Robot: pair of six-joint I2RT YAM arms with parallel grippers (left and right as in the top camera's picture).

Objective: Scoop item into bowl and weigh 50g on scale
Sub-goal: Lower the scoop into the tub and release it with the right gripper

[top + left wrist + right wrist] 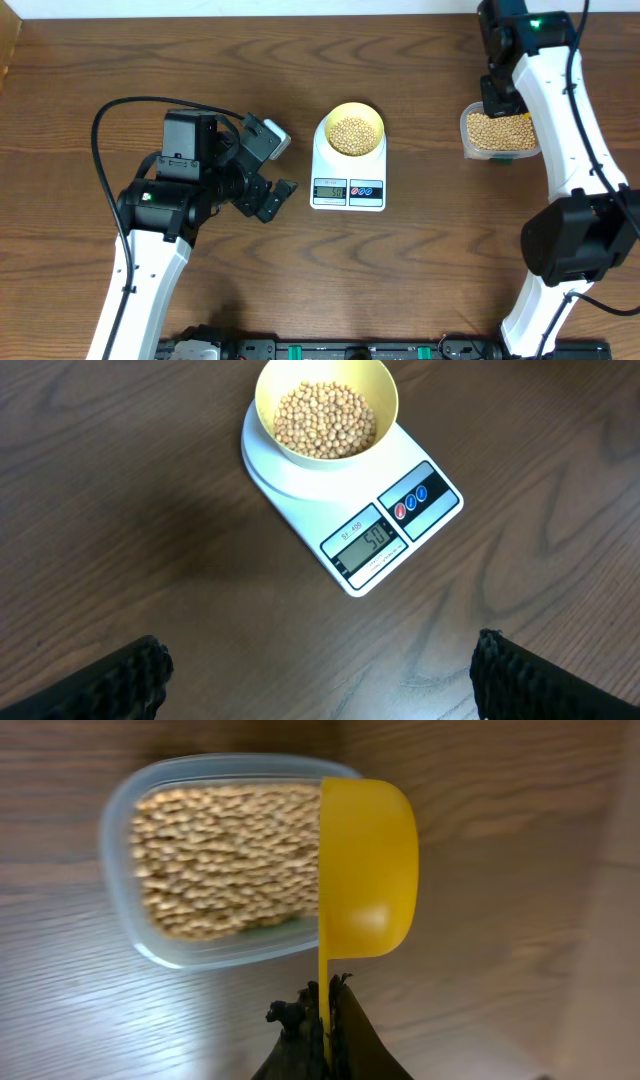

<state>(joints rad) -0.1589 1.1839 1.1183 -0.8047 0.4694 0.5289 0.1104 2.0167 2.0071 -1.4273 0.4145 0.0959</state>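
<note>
The pale-yellow bowl (pixel 354 128) stands on the white scale (pixel 348 190) and holds a layer of tan beans (pixel 325 418). In the left wrist view the bowl's rim (pixel 270 385) and the scale (pixel 420 525) show, and the display (pixel 365 541) appears to read 50. My left gripper (pixel 272 195) is open and empty (pixel 320 675), left of the scale. My right gripper (pixel 497 95) is shut on the handle of a yellow scoop (pixel 365 870). The scoop is turned on its side at the edge of the clear tub (pixel 120 870), which is full of beans (pixel 225 860).
The clear tub (pixel 468 145) stands at the right of the wooden table, well apart from the scale. The left arm's black cable (pixel 100 140) loops over the table at the left. The table's far edge runs along the top of the overhead view.
</note>
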